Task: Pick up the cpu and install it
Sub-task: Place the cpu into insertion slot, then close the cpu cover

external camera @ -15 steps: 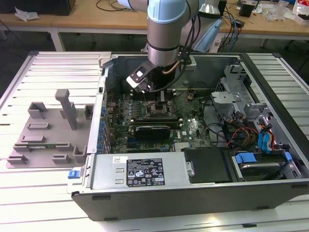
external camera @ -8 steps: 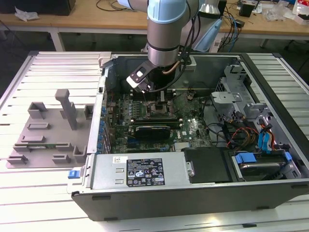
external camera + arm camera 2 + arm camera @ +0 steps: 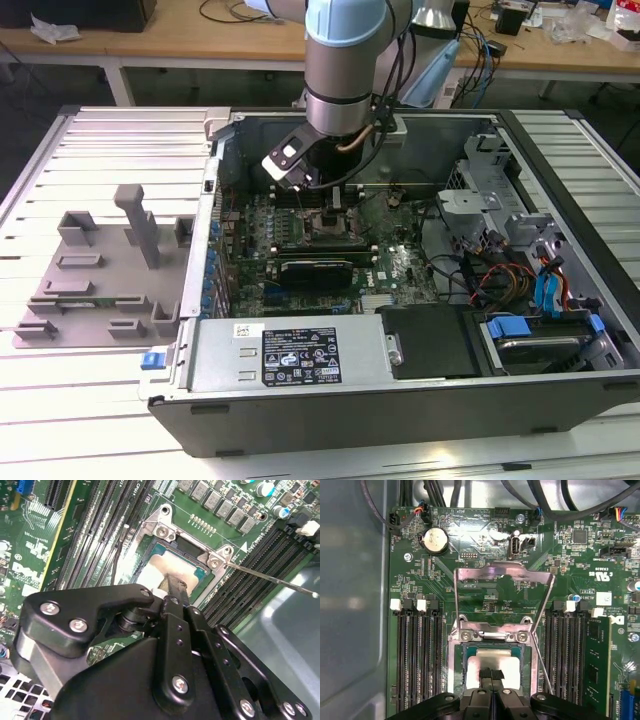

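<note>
Exterior view first: the robot arm point(image 3: 345, 60) reaches down into an open computer case point(image 3: 400, 420) that lies on a white slatted worktop point(image 3: 60, 420). Its tool point(image 3: 328, 200) hangs low over the green motherboard point(image 3: 400, 265). A grey plastic tray point(image 3: 90, 280) rests on the worktop, at the exterior view's left of the case.

In the first wrist view the cpu point(image 3: 492, 655) lies flat inside the socket point(image 3: 492, 636), silvery top up, between two banks of memory slots point(image 3: 415, 660). The metal cover plate point(image 3: 502, 572) of the socket stands raised, swung away from the cpu. The two black fingertips point(image 3: 485, 674) are pressed together with nothing between them. They sit right over the top of the cpu; whether they touch it, I cannot tell.
</note>
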Motion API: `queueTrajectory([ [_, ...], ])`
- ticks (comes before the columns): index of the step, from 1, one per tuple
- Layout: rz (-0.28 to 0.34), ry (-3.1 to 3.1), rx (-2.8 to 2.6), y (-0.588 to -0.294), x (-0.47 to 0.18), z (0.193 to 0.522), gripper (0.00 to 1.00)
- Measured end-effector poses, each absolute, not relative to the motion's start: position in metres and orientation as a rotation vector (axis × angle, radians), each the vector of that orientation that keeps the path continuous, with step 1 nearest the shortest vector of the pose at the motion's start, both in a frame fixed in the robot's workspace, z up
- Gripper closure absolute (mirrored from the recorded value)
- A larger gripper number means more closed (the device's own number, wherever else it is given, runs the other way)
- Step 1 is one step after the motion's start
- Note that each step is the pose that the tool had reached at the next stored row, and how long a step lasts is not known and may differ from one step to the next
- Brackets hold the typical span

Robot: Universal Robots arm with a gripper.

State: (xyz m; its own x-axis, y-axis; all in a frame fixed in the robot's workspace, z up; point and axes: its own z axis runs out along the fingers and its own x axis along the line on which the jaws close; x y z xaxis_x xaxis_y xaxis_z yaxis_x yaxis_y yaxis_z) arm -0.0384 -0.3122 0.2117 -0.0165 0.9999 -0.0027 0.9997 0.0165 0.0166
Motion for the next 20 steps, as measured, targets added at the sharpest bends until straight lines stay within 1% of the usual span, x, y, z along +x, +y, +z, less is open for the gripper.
queueTrajectory([
  [3,0.015,2.230,2.194,-0.312,-0.038,0.235,0.89],
  [6,0.015,2.230,2.194,-0.312,-0.038,0.243,0.89],
  [20,0.015,2.230,2.194,-0.312,-0.038,0.246,0.89],
])
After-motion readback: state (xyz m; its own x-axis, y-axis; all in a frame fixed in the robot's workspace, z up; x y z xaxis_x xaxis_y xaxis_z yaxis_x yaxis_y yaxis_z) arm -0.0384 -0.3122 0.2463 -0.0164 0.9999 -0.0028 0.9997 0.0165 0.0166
